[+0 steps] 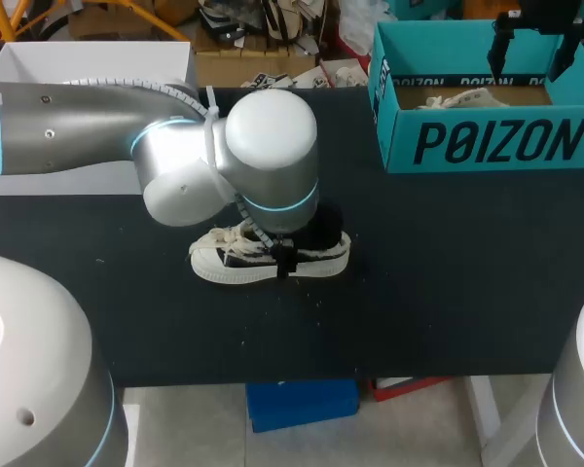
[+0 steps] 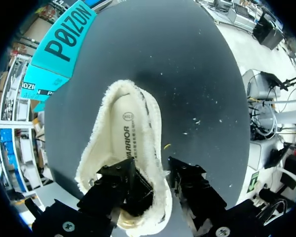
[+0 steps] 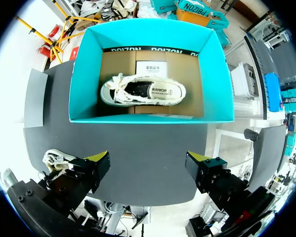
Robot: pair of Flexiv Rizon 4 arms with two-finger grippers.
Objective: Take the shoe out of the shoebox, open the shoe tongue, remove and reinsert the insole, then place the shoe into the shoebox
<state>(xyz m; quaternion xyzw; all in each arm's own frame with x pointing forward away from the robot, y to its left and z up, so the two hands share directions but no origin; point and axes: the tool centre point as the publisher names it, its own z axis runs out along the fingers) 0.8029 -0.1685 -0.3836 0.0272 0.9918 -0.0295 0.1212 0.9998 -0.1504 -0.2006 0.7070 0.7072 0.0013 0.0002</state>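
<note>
A white low sneaker with a black side and fleece lining lies on the black table, toe to the left. My left arm reaches over it from the left, and its wrist hides most of the left gripper. In the left wrist view the left gripper straddles the sneaker's side wall, one finger inside the opening and the other outside, standing apart. The insole lies flat inside. My right gripper hangs wide open above the teal shoebox, holding nothing.
The teal shoebox stands at the back right with a second matching sneaker in it. A white box sits at the back left. Bare table stretches in front of and to the right of the sneaker.
</note>
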